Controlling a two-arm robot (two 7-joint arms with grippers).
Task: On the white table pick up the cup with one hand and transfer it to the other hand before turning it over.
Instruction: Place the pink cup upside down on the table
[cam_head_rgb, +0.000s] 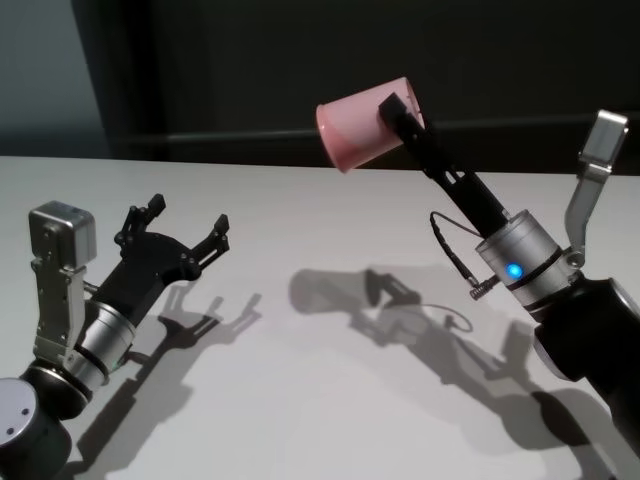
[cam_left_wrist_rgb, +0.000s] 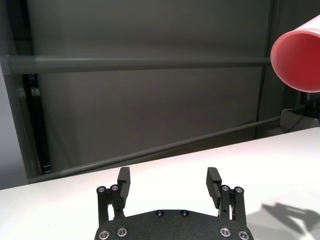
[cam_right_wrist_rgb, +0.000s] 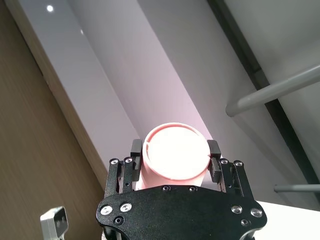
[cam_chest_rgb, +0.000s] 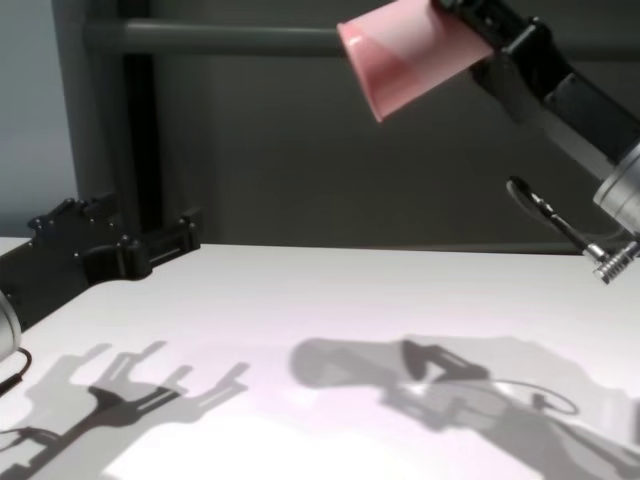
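At about eight o'clock in the head view, the left gripper (cam_head_rgb: 188, 222) hovers low over the white table (cam_head_rgb: 330, 400), its fingers (cam_left_wrist_rgb: 123, 179) spread wide with nothing between them. Farther off, toward one o'clock, the right gripper (cam_head_rgb: 400, 110) is raised well above the tabletop, clamped on the cup (cam_head_rgb: 362, 122) near its base. The pink cup lies tilted on its side in the air, its rim facing the left gripper, well apart from it.
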